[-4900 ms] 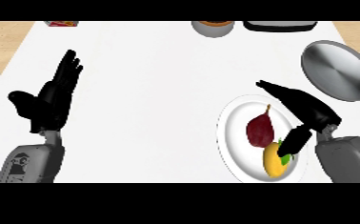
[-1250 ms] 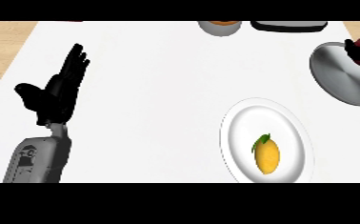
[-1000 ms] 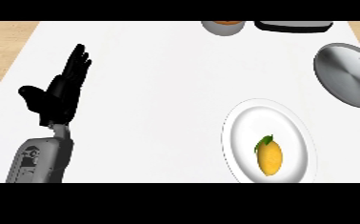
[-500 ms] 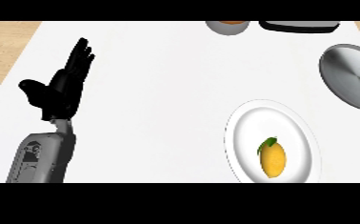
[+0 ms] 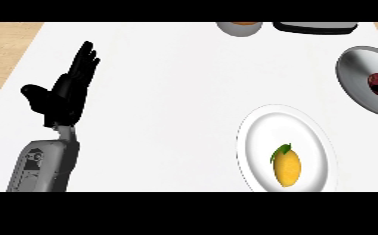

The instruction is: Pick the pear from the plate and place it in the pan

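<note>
1. Nearest, at five o'clock, a white plate [image 5: 255, 144] held only a yellow lemon [image 5: 286, 167].
2. At nine o'clock the left hand [image 5: 65, 95] rested open, holding nothing.
3. At three o'clock the dark red pear [image 5: 373, 81] lay in the grey pan [image 5: 353, 74].
4. No readable writing showed.

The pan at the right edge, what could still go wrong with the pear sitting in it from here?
Only part of the pan shows, and the dark red pear lies at the picture's very edge, so how it sits cannot be checked; it might roll. The right hand is out of view, so a returning arm could nudge the pan or the plate holding the lemon. The left hand rests open at the left, well clear.
</note>
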Robot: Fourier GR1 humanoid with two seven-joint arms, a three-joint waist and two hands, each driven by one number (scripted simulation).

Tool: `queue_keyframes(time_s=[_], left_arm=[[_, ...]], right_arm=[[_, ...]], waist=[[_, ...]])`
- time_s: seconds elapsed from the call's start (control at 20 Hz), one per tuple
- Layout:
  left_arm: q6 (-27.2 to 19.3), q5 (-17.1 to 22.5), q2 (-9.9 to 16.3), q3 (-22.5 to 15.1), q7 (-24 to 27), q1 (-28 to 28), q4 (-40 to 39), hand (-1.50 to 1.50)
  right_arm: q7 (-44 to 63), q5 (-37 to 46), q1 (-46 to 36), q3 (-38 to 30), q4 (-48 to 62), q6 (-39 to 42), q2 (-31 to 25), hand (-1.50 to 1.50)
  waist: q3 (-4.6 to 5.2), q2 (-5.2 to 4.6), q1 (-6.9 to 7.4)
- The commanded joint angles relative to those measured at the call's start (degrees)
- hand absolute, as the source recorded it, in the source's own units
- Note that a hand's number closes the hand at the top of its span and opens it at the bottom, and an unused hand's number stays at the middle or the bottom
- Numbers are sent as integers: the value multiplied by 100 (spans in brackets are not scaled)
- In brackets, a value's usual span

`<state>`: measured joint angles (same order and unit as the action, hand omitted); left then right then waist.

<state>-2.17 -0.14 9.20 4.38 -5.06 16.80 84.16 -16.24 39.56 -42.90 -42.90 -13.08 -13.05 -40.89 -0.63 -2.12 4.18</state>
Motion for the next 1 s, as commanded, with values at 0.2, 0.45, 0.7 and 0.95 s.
queue_keyframes(time_s=[0.2,0.45,0.7,0.95], left_arm=[[-40,-18,16,65,10,-57,-89,0],[-97,2,120,241,10,-260,-9,0],[-156,-69,16,137,-83,-360,110,0],[-118,-30,55,294,162,-272,-327,0]], right_arm=[[-1198,-1054,122,-978,-109,-64,23,-150],[-1806,-1653,703,-1347,38,1434,-283,-150],[-2143,-2027,1177,-1287,-266,2277,-104,-150],[-2108,-2308,1834,-1177,-1037,2933,-231,-150]], waist=[[18,80,-197],[43,178,-375],[66,240,-484],[83,263,-588]])
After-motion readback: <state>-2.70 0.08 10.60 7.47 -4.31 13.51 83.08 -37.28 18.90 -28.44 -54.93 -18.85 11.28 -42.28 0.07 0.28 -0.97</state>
